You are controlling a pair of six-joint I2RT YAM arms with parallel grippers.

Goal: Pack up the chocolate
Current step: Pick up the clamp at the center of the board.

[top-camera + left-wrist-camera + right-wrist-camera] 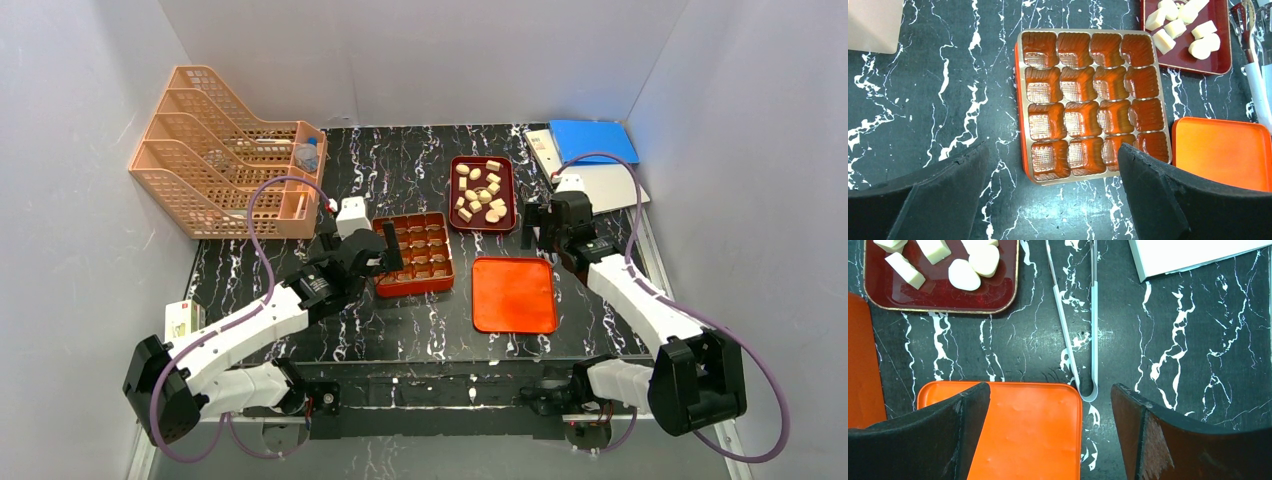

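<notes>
black marble with white veins covers the table (420, 160), closed in by plain grey walls (400, 60). the chocolate (480, 190) lies loose in the dark red tray (507, 205) at the far middle, just beyond the orange lid (514, 294) and right of the compartmented box (413, 253). its pieces point every which way, sharing no long axis; the tray's own runs near to far. they are pale cream, some oval, some blocky. the left gripper (1052, 150) hangs over the box, jaws wide apart, gripping nothing. the right gripper (1049, 387) is equally spread over the lid's edge, beside the tongs (1094, 315).
</notes>
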